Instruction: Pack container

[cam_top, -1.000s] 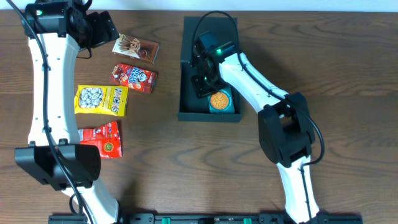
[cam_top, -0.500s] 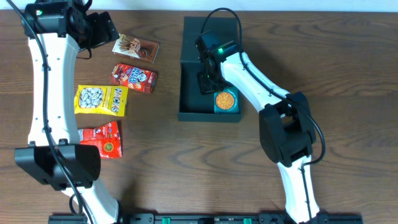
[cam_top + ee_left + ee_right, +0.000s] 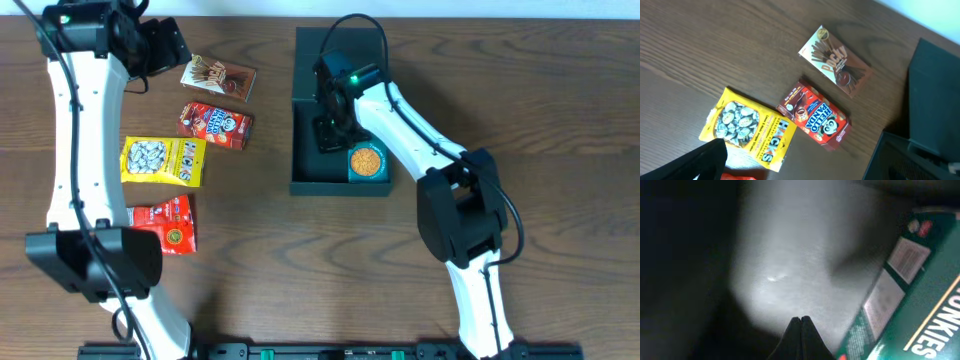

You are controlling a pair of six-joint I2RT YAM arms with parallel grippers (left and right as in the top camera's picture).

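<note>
While its fingers are pressed together on nothing, the right gripper (image 3: 801, 324) sits low inside the container (image 3: 303, 145), right of centre on the table (image 3: 560, 120).
A teal cookie box (image 3: 367, 162) lies in the container's near right corner. The left gripper (image 3: 165, 45) hangs spread wide and empty beside a Pocky box (image 3: 218, 76).

Four snacks are lying in a loose column on the left of the brown wooden table (image 3: 300, 270): a Pocky box (image 3: 218, 77) farthest back, a red Hello Panda box (image 3: 215, 125), a yellow packet (image 3: 163, 161), and a red packet (image 3: 163, 224) nearest. A teal cookie box (image 3: 367, 162) is sitting well apart to the right.
</note>
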